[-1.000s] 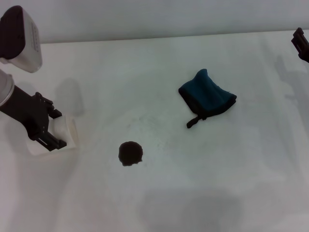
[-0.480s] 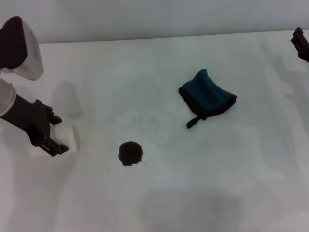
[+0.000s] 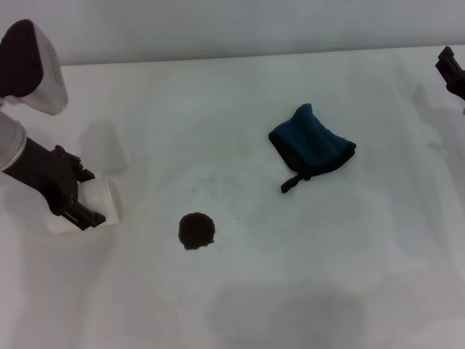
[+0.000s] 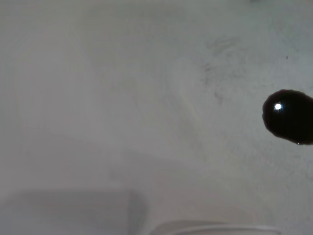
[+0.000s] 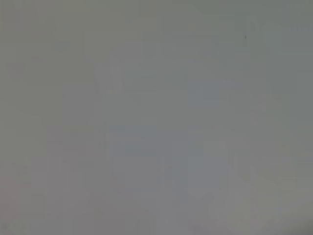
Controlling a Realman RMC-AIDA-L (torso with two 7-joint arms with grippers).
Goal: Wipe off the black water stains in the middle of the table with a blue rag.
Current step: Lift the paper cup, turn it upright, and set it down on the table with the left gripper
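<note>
The black water stain is a small round dark blot in the middle of the white table; it also shows in the left wrist view. The blue rag lies bunched to the stain's far right, its black loop tab pointing toward the stain, with no gripper near it. My left gripper is at the table's left side, open around a white paper cup, well left of the stain. My right gripper shows only partly at the far right edge, away from the rag.
The cup's rim shows at the edge of the left wrist view. Faint grey smudges lie on the table between the stain and the rag. The right wrist view shows only plain grey surface.
My left gripper with the cup has stayed nearly in place. The rag, the stain and the right gripper have not moved.
</note>
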